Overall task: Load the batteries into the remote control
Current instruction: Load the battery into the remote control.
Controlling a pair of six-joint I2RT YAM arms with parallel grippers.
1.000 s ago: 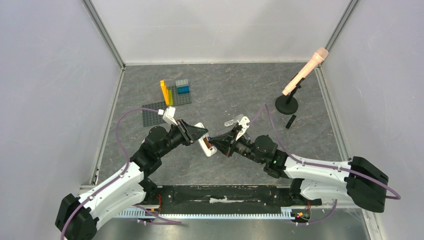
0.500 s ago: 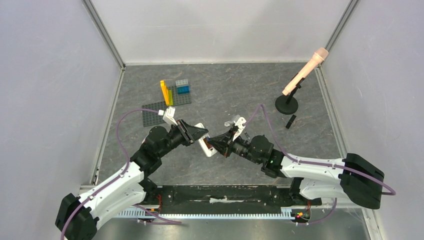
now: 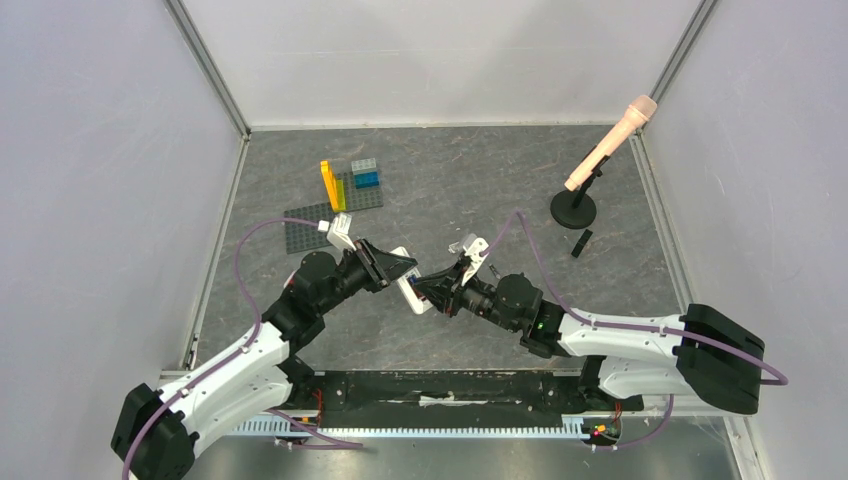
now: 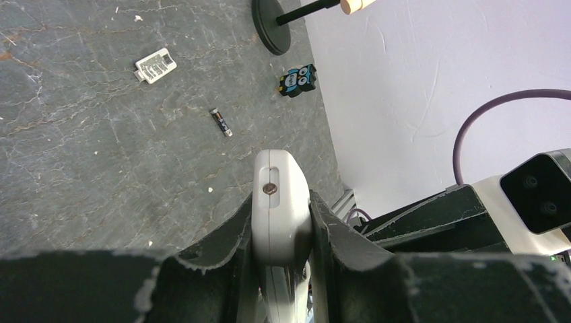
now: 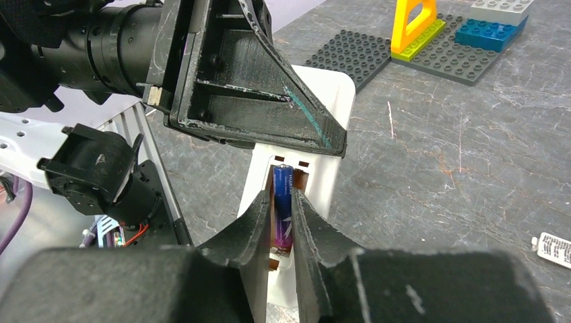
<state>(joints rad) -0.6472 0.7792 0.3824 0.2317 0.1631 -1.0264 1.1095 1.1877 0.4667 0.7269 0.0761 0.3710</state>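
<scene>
Remote loading, mid-insertion: the right gripper (image 5: 281, 196) pinches a purple-blue battery (image 5: 282, 208) between its two fingers, low in the centre of the right wrist view. The cell is already down in the open battery bay (image 5: 301, 178) of the white remote control (image 5: 326, 185). The left gripper (image 4: 281, 205) clamps the remote across its thickness, dark fingers pressed to both sides at lower centre of the left wrist view. The battery's long axis runs up and down the frame, in line with the bay and the remote's length. Whether its far end touches the contacts at the bay's upper end cannot be told. From overhead the two grippers meet nose to nose at mid-frame with the remote between them. That leaves the right arm alone placed to seat the cell, probably by pressing along that axis. A dark battery (image 4: 220, 122) lies well apart on the grey table (image 4: 81, 148), upper centre-left of the left wrist view.
</scene>
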